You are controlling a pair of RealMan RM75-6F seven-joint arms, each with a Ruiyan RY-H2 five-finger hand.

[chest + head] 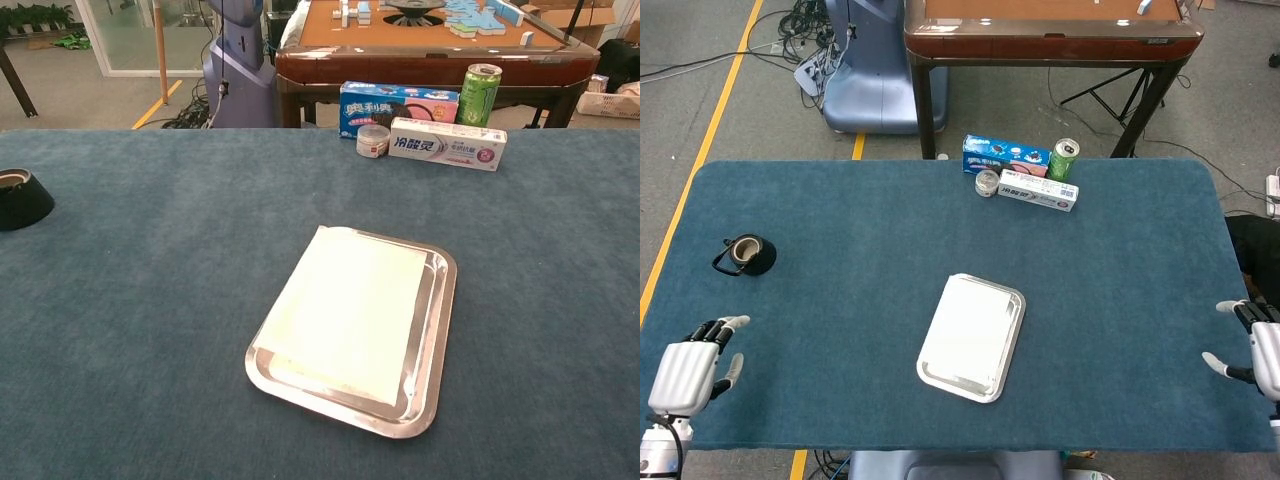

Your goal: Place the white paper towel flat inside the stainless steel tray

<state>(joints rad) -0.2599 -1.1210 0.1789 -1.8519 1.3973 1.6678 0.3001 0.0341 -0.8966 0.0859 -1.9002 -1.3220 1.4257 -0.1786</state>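
Observation:
The white paper towel (965,328) (348,305) lies flat inside the stainless steel tray (1006,350) (435,330), a little left of the table's middle; its left edge slightly overhangs the tray rim. My left hand (685,368) hovers at the table's near left corner, far from the tray, holding nothing with fingers apart. My right hand (1255,355) is at the right table edge, also empty with fingers spread. Neither hand shows in the chest view.
A black cup (744,255) (18,198) stands at the left. At the back edge sit a blue box (1005,154), a white toothpaste box (1038,190), a small jar (987,183) and a green can (1063,159). A brown table (1050,30) stands beyond.

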